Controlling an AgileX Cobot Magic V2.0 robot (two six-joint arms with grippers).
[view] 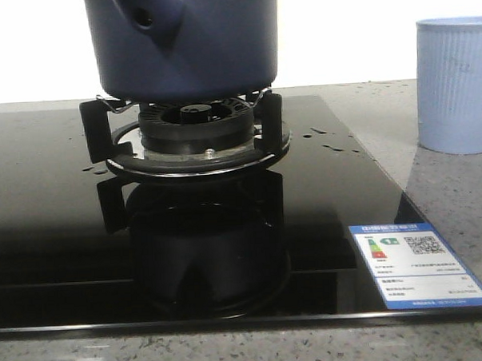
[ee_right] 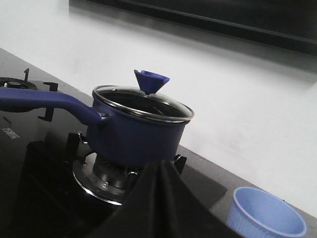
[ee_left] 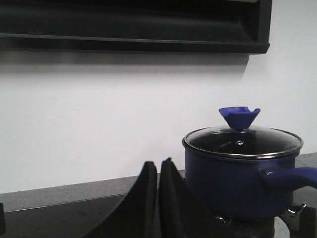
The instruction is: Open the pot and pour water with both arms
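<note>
The dark navy pot [view: 183, 47] stands on the gas burner [view: 195, 134], and the hollow end of its handle [view: 150, 20] faces the front camera. In the left wrist view the pot [ee_left: 233, 183] wears a glass lid [ee_left: 242, 141] with a blue knob [ee_left: 239, 116]. My left gripper [ee_left: 158, 162] is shut and empty, beside the pot and apart from it. In the right wrist view the pot [ee_right: 133, 136] has its long handle [ee_right: 44, 100] sticking out sideways. My right gripper [ee_right: 161, 166] is shut and empty, short of the pot. Neither gripper shows in the front view.
A pale blue ribbed cup [view: 455, 83] stands on the stone counter right of the black glass cooktop [view: 51, 221]; it also shows in the right wrist view [ee_right: 265, 218]. A second burner [ee_right: 15, 84] lies beyond the handle. A dark range hood [ee_left: 133, 25] hangs on the white wall.
</note>
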